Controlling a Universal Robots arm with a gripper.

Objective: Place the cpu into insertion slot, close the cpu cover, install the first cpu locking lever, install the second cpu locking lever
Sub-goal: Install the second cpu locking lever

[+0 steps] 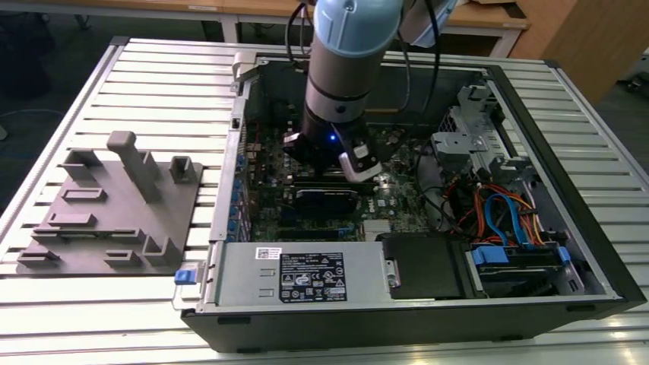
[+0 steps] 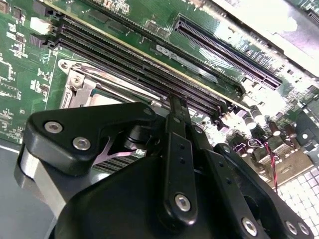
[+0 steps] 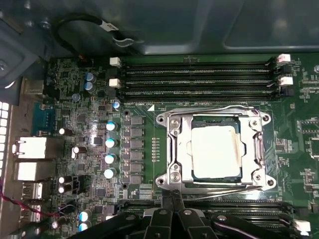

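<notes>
You've got the cpu (image 3: pixel 217 152) seated in the insertion slot (image 3: pixel 216 119), w/ the cpu cover (image 3: pixel 172 149) down around it, so the chip's top shows thru the cut-out. The end effector (image 3: pixel 174 199) hovers just beside the socket's edge; it's closed. PC case (image 1: pixel 568 251) lies open on the slatted surface (image 1: pixel 152 76), grey fixture (image 1: pixel 112 205) near its edge; wooden desks behind.

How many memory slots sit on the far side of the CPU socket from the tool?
4 long black memory slots, stacked parallel between the CPU cover and the case wall. More slots run on the tool side, partly hidden.
</notes>
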